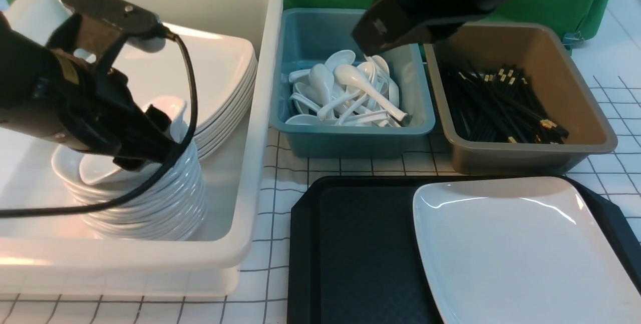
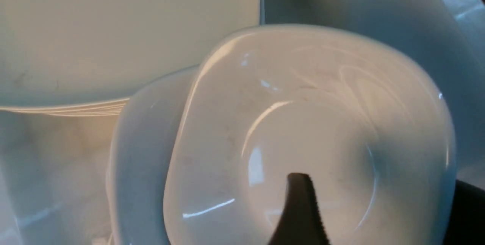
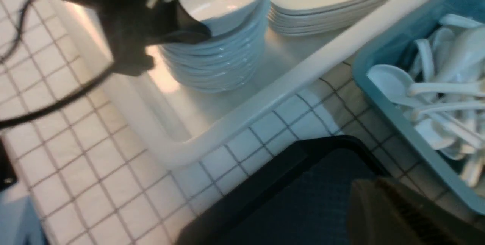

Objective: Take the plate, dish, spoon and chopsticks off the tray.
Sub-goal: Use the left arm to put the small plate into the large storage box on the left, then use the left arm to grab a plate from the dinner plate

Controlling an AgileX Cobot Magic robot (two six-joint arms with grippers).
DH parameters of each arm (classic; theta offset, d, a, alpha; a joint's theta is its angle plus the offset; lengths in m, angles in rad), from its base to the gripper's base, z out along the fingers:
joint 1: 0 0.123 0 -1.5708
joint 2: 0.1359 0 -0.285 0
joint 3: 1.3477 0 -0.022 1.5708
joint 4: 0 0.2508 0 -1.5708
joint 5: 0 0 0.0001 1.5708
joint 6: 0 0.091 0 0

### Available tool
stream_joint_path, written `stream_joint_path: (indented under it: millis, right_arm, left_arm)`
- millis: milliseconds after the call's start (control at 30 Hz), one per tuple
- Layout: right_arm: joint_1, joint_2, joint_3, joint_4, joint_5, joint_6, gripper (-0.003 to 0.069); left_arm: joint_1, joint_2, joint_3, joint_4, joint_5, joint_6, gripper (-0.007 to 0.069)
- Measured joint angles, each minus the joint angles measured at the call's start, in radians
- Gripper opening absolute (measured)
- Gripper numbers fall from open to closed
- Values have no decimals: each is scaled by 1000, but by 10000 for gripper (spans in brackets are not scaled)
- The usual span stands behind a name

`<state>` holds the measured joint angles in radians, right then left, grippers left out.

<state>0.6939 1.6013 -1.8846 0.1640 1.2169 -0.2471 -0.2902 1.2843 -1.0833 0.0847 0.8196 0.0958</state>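
Here, seen from the front, the black tray (image 1: 360,254) fills the 5 o'clock part of the white tiled tabletop (image 1: 280,179). The plate (image 1: 521,249) lies flat on the tray's 3 o'clock half, and the textured base shows at its 9 o'clock side. From the tray, a big white tub (image 1: 250,244) sits at 10 o'clock, a teal tub (image 1: 350,138) heaped with white spoons (image 1: 350,93) at 12 o'clock, and a brown tub (image 1: 526,158) of black chopsticks (image 1: 501,103) at 1 o'clock. Inside the white tub a pile of large plates (image 1: 220,78) lies at the far side, with a stack of small dishes (image 1: 150,209) just beside it on the near side. The left arm (image 1: 50,98) reaches in from 9 o'clock, and it and its cable (image 1: 185,78) cover part of that stack. The left gripper (image 3: 197,8) is at the stack's top with its jaws spread. One finger (image 2: 299,207) is inside the top dish (image 2: 303,124), which sits askew on the ones below; whether it touches the dish I cannot tell. The right arm (image 1: 425,8) hangs high at 12 o'clock, hiding the far corners of the teal and brown tubs. The right gripper (image 3: 379,199), blurred in its wrist view, is closed.
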Motion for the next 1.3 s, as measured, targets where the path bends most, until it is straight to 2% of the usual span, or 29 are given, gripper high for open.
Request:
stream_joint_path:
  millis: [67,167,267,367,400,433,467,500,533,600,667,733,800,867,933,1067,1100,1200,1300]
  right_arm:
    - [0,-6,3,-79,1,18,24]
    - [-4,-35,19,-213,1,35,27]
    - [-52,-78,52,-255,1,38,27]
    - [-122,-119,97,-265,-1,43,29]
    - [-186,-152,140,-268,-1,45,29]
    - [-195,-157,146,-268,-1,46,29]
    - [-277,-198,210,-261,-2,50,22]
    - [-304,-212,226,-256,-2,52,17]
    - [-375,-252,304,-233,-2,52,5]
    - [-408,-278,341,-213,-2,43,1]
    - [-487,-340,454,-155,0,18,-1]
    - [-516,-379,519,-109,1,-2,-1]
    - [-539,-462,634,-28,6,-49,-1]
    - [-540,-486,668,-1,7,-63,-1]
    - [-541,-536,733,52,8,-84,-1]
    - [-541,-598,784,91,9,-105,-1]
    - [-541,-617,791,100,10,-108,-1]
    - [-541,-652,791,136,7,-118,-1]
    - [-541,-667,791,158,7,-126,-1]
  left_arm:
    - [0,-2,-38,-9,30,-2,497]
    - [0,-12,-112,-43,79,2,540]
    - [0,-22,-176,-126,101,16,530]
    - [-11,-22,-202,-215,100,29,476]
    - [-34,-15,-207,-288,96,53,396]
    - [-38,-13,-207,-305,96,57,371]
    - [-87,10,-208,-367,92,95,253]
    - [-107,22,-208,-392,91,108,188]
    - [-163,61,-208,-430,83,128,81]
    - [-197,92,-208,-451,74,135,44]
    - [-262,176,-233,-492,72,140,9]
    - [-295,240,-265,-520,73,141,5]
    - [-342,375,-355,-532,82,141,22]
    - [-354,424,-390,-525,85,141,37]
    - [-372,533,-463,-504,88,141,90]
    - [-380,672,-561,-478,81,134,237]
    - [-381,722,-593,-465,70,126,307]
    - [-381,814,-642,-446,12,113,450]
    - [-381,881,-663,-453,-65,111,545]
